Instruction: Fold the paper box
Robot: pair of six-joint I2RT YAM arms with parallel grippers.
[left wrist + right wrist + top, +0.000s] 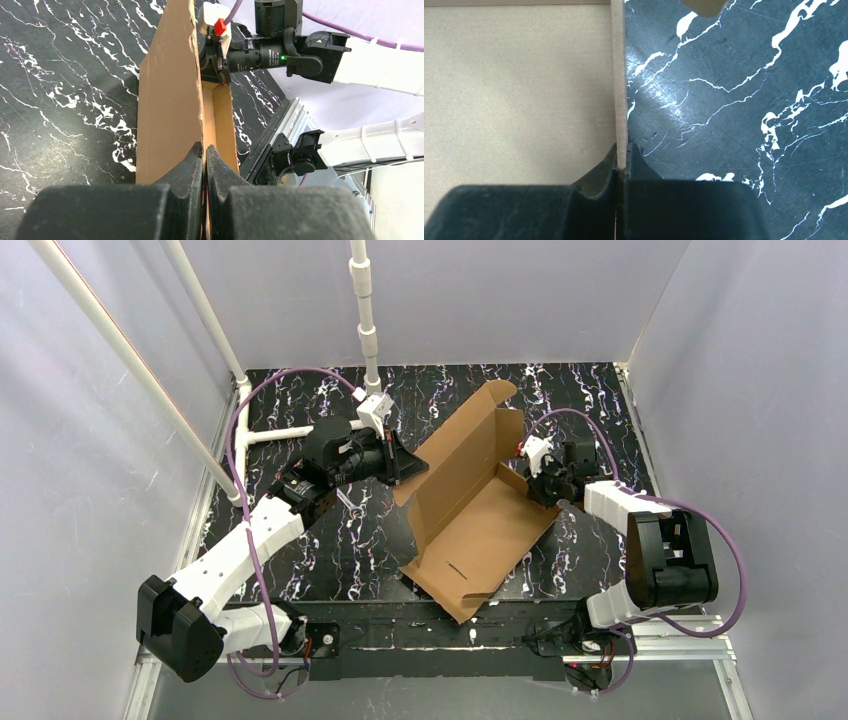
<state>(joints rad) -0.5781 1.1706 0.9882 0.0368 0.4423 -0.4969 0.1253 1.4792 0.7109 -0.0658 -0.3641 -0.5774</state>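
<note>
Black stone-look table with white veins fills the floor of your work cell. The paper box lies on the middle of it, turned at a slant. It is brown cardboard, half folded. The wide base panel lies flat on the table, and the long panel on its left side stands up like a wall, with a rounded flap at the far end. The near corner of the base reaches the near edge of the table, between the arm bases.

Your left arm reaches in from the left and your right arm from the right. The left gripper meets the standing wall. In the left wrist view its fingers are pressed together on the thin edge of that wall. The right gripper sits at the right side of the box. In the right wrist view its jaws are closed on a cardboard edge, with bare table just beside it.
</note>
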